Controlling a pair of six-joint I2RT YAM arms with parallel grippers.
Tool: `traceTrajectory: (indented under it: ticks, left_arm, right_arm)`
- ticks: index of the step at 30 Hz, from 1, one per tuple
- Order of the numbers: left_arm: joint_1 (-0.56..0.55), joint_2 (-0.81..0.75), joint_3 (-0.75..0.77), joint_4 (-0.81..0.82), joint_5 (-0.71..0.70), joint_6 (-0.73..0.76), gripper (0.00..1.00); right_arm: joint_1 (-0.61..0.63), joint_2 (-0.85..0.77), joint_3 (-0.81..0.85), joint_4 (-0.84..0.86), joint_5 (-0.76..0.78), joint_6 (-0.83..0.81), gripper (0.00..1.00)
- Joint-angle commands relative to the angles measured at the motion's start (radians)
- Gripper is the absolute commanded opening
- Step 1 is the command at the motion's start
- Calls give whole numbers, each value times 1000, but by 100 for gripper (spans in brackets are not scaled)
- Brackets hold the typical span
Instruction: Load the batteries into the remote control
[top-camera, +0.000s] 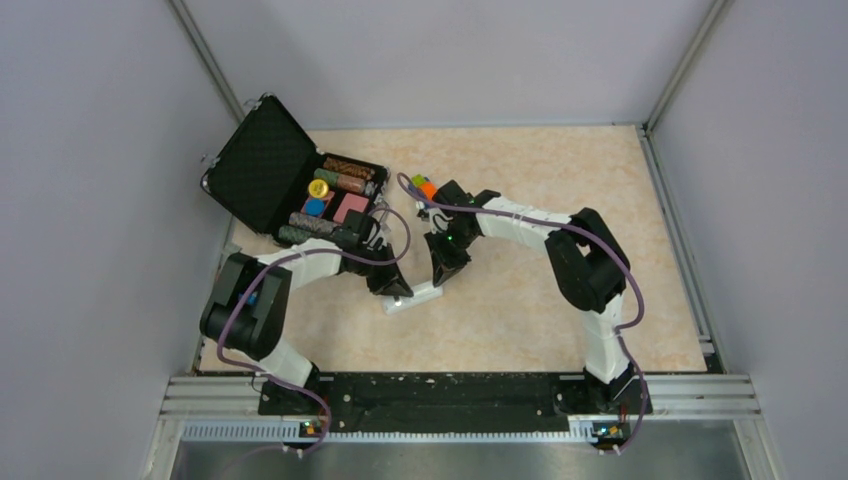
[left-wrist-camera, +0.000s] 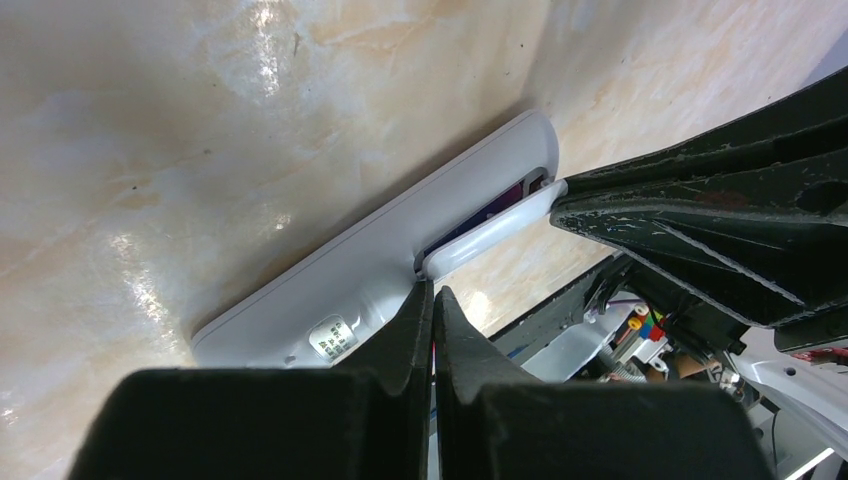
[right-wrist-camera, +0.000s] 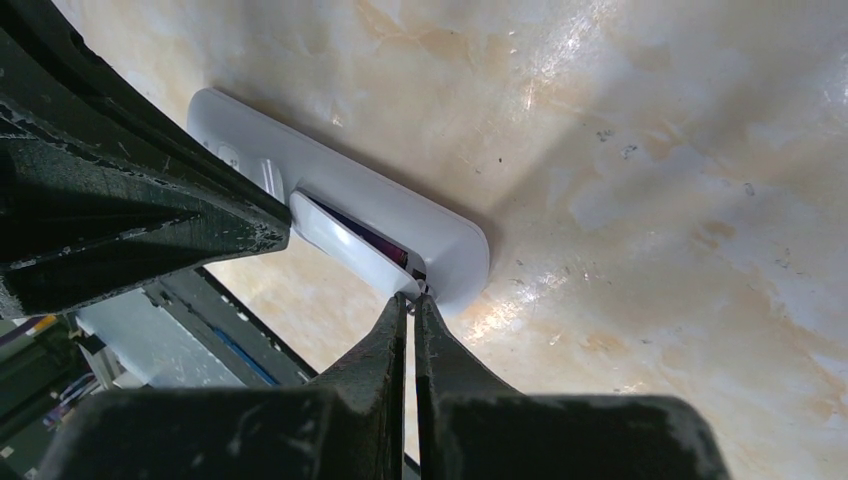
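The remote control (top-camera: 410, 297) lies face down ahead of the 2 arm bases, its long axis running left to right. The left gripper (left-wrist-camera: 433, 293), jaws pinched together on nothing, angles down to touch the inner end of the remote's raised battery cover (left-wrist-camera: 490, 228). The right gripper (right-wrist-camera: 412, 298), likewise closed and empty, meets the cover's outer end. A blue-purple battery (left-wrist-camera: 503, 200) shows beneath. Pressing the cover flat looks next. Beyond the remote, leftward, stands the black case (top-camera: 265, 170).

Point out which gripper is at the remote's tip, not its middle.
The right gripper: its shut tips meet the battery cover at the tip of the remote. The left gripper, also shut, sits near the middle.
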Motion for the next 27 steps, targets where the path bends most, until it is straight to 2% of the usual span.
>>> traceTrajectory:
  ticks: [1,9,20,27]
  left_arm:
    - [-2,19,27,-4,-23,16,4]
    - [-1,23,30,-14,-48,6,0]
    - [-2,31,32,-11,-45,2,0]
    - [-2,35,33,-15,-45,8,0]
  right_arm:
    - [-1,-17,24,65,-36,14,0]
    - [-4,-54,-17,121,-70,66,0]
    - [-4,-109,-135,273,-118,122,9]
    - [-4,-140,-179,356,-123,146,9]
